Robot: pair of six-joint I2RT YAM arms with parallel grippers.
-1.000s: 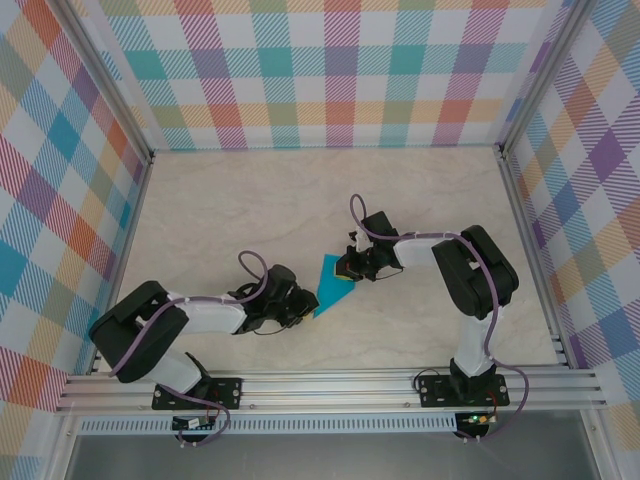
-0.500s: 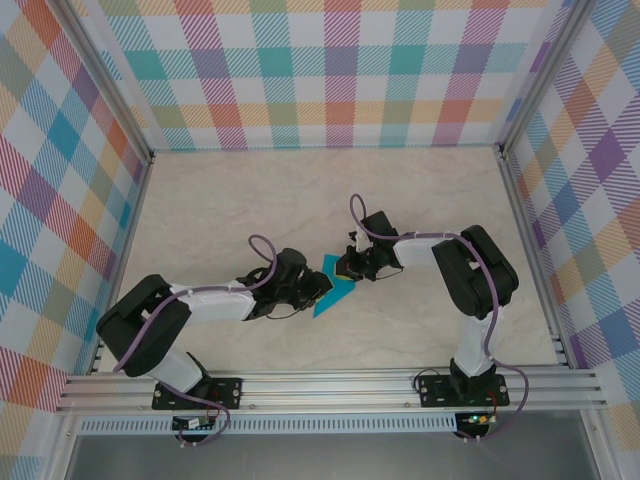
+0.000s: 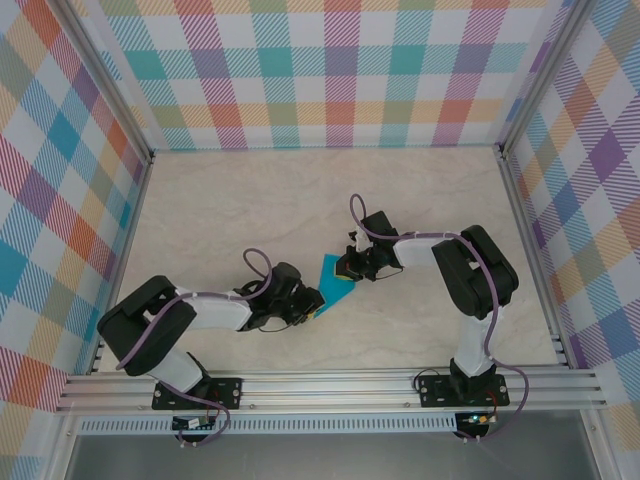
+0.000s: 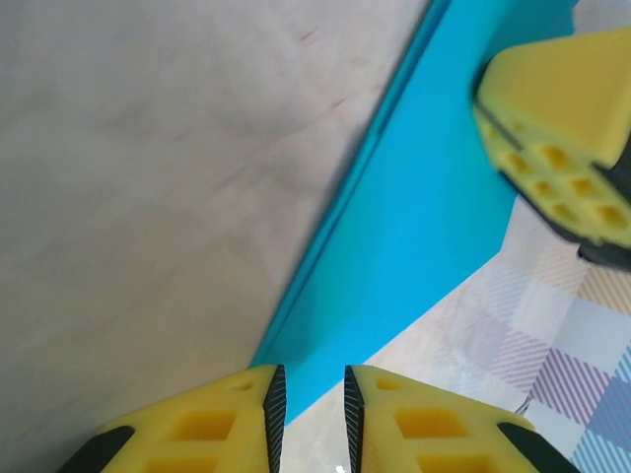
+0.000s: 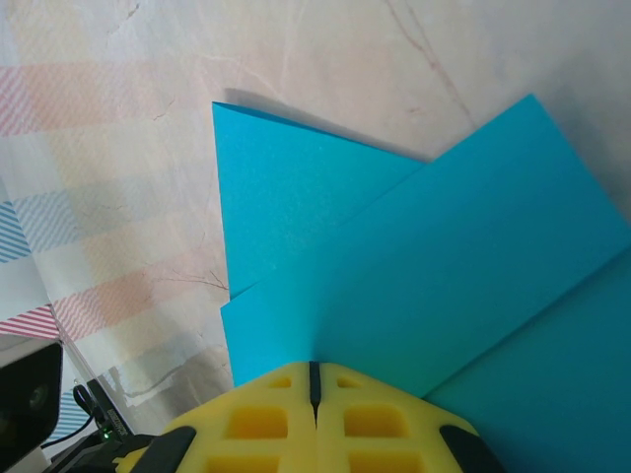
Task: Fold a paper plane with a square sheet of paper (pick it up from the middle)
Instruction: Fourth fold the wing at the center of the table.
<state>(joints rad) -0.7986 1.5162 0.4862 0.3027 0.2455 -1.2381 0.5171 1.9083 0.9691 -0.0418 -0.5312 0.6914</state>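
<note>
Paper [image 3: 328, 275] folded on table [image 3: 250, 200]; closed right fingers [image 5: 266, 414] touching it.

Overhead view: bright, even, diffuse light across the pale bench [image 3: 250, 200], sharp from edge to edge, with no glare. Soft, short shadows lie under the arms [image 3: 215, 312].

Left wrist view: the bench left of the left claw [image 4: 311, 414] is smeared and out of focus. The paper [image 4: 414, 227] throws a dark, blurred shadow along its left edge. Faint checks [image 4: 552, 345] are mirrored in the bench's sheen right of the claw.

Right wrist view: paper ahead of the right claw [image 5: 315, 379] is crisp, its grain visible, with a thin shadow at its far edge. Washed-out checks reflect left of the claw.
</note>
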